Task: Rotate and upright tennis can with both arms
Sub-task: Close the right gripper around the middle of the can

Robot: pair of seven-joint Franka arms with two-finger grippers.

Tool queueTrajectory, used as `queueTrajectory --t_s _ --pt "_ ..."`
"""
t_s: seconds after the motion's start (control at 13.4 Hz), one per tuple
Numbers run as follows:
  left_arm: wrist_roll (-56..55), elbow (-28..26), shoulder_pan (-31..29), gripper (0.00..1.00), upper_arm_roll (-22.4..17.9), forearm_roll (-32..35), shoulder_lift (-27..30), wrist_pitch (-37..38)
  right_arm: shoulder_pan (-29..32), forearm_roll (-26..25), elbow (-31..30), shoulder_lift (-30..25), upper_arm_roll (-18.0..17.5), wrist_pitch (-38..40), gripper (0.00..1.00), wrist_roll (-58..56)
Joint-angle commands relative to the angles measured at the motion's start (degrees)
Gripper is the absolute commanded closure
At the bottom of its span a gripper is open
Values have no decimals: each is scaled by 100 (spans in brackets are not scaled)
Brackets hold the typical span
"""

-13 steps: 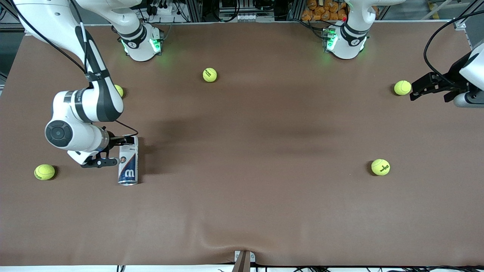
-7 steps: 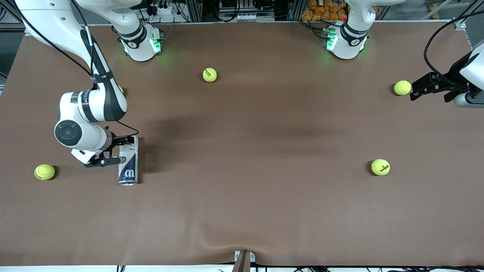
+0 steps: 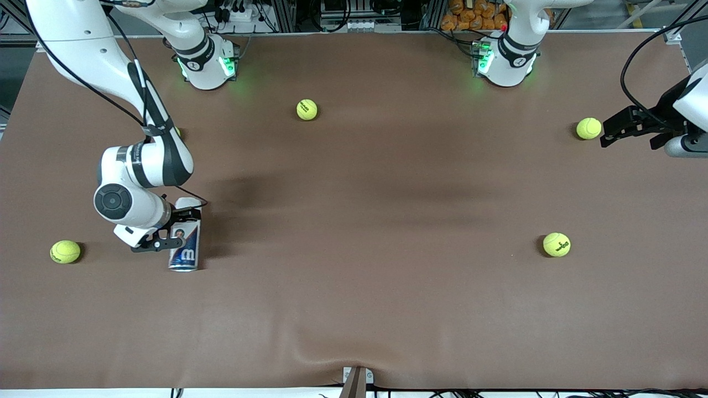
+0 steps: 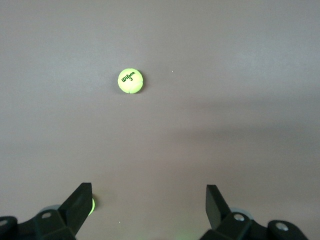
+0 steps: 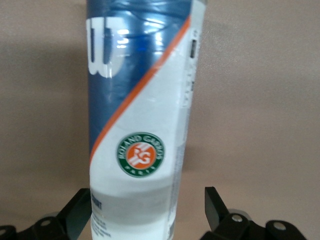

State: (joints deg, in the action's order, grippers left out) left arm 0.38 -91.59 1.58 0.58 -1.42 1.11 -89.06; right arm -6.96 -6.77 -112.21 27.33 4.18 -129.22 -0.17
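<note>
The tennis can (image 3: 185,251) lies on its side on the brown table, toward the right arm's end, its white "W" end nearest the front camera. My right gripper (image 3: 175,228) is open and straddles the can's white half; the right wrist view shows the can (image 5: 140,125) between the two fingers (image 5: 79,210), one close against it and the other with a gap. My left gripper (image 3: 604,132) waits open at the left arm's end of the table, high above the table top. Nothing is between the fingers of the left gripper (image 4: 148,202).
Yellow-green tennis balls lie scattered: one (image 3: 307,109) near the bases, one (image 3: 556,244) toward the left arm's end, one (image 3: 65,251) beside the can near the table's end. Another (image 3: 176,132) is mostly hidden by the right arm. The left wrist view shows a ball (image 4: 131,80) ahead.
The right arm has moved toward the can, lowering its open fingers from above it to around it. The can's near end shifted slightly. The left arm has not moved.
</note>
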Motion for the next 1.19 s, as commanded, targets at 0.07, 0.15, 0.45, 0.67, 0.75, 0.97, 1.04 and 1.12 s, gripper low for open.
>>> queueTrajectory --t_s 0.07,0.15,0.45,0.67,0.75,0.97,1.04,1.12 --pt "85 107 -18 0 13 1 -67 108 98 -105 32 132 -49 -217 0 35" --pt "85 115 -26 0 21 1 -67 108 81 -96 41 167 -49 -262 0 43" --pt "85 107 -35 0 13 -7 -67 108 116 -87 41 290 -49 -420 0 35" --pt "94 107 -44 0 13 -78 -76 108 107 -87 32 299 -49 -420 8 43" --pt "94 107 -44 0 13 -78 -76 108 107 -87 32 299 -49 -420 26 35" --pt "85 107 -35 0 13 -78 -76 108 90 -87 137 273 -49 -342 41 26" --pt "85 107 -35 0 13 -78 -76 108 29 -87 216 247 -58 -237 41 -26" --pt "85 98 -35 0 13 -78 -76 108 -50 -87 374 246 -75 -96 41 -36"
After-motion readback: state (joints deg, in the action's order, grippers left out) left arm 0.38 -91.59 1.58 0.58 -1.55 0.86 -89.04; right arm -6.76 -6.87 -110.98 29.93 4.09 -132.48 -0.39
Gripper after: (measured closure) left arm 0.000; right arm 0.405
